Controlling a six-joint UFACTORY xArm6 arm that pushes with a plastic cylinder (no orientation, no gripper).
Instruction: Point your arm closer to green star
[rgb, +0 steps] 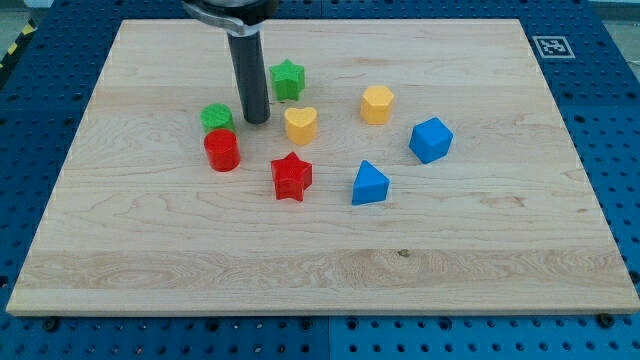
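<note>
A pale wooden desk (330, 270) fills most of the view, with blue pegboard around all its edges and a small black-and-white marker (552, 45) by its top right corner. A dark upright rod comes down from the view's top. My tip (255, 120) rests on the wood among the upper left blocks. The arm carries no gripper, so nothing is held. The tip sits between a green round block (216, 118), just to its left, and a yellow heart (300, 125), near on its right. The green star (287, 80) lies close above and right of the tip, apart from the rod. A red cylinder (222, 151) sits just below the green round block. A red star (291, 177) lies lower, toward the middle. To the right are a blue triangular block (369, 184), a blue angular block (431, 140) and a yellow hexagonal block (377, 104). Bare wood stretches across the lower half and along both side edges.
</note>
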